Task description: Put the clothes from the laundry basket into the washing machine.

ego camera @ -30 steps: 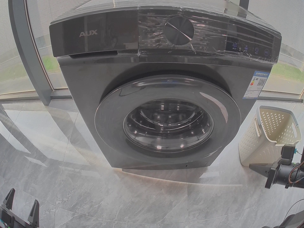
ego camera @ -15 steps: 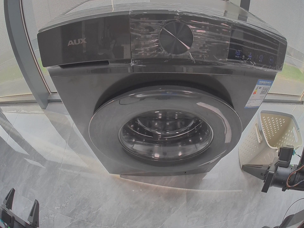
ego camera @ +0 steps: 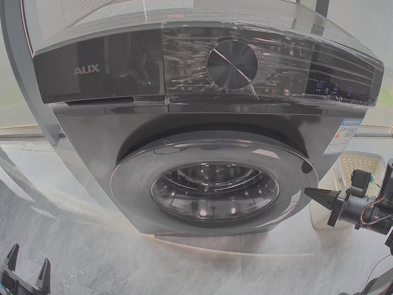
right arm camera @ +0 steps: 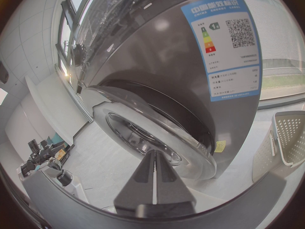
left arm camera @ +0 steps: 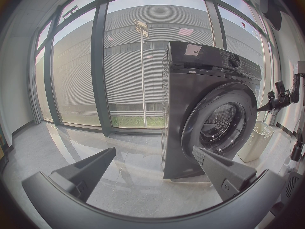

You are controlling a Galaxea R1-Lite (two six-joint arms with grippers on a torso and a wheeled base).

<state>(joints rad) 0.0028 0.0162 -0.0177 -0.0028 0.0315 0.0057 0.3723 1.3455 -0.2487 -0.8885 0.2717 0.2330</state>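
Dark grey front-loading washing machine [ego camera: 204, 119] stands on the floor, round glass door [ego camera: 213, 189] shut. Cream perforated laundry basket [right arm camera: 263, 156] stands upright just beside it, right side.

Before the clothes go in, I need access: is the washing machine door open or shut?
Shut. The door sits flat against the washing machine front, covering the opening all round.

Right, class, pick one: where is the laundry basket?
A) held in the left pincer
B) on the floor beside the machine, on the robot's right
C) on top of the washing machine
B: the laundry basket stands on the floor next to the washing machine, on the robot's right.
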